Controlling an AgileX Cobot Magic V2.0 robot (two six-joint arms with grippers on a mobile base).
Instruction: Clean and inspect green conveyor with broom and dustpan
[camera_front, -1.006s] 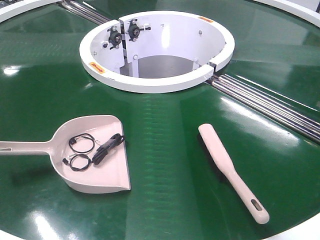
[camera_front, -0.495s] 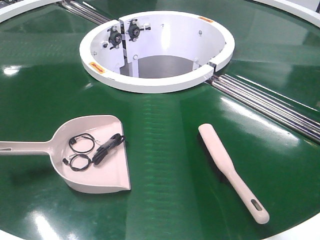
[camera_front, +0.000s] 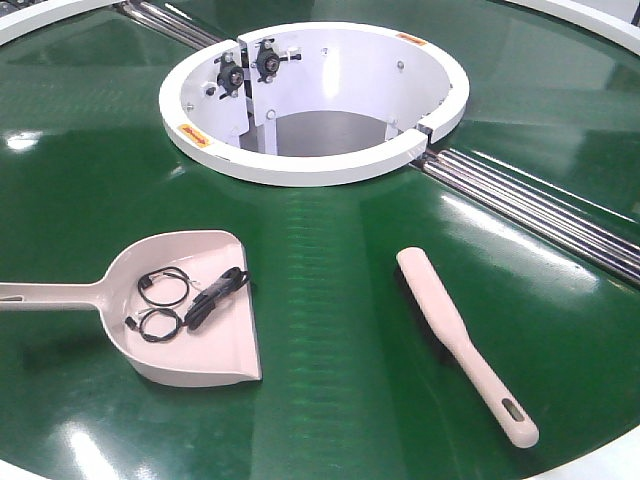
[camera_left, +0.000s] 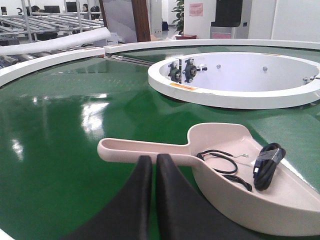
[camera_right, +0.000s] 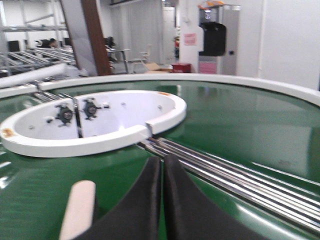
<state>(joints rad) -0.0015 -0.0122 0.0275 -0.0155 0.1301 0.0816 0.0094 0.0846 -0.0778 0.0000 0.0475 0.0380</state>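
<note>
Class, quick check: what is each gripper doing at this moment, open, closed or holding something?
Left gripper: closed, empty, just short of the dustpan handle.
Right gripper: closed, empty, beside the broom.

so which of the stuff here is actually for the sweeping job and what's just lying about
For the job:
- glossy dark-green conveyor belt
- pale pink-beige plastic hand broom
- pale pink-beige plastic dustpan

Just there:
- black coiled cables lying inside the dustpan
- white ring-shaped hub
- silver metal roller strips
</note>
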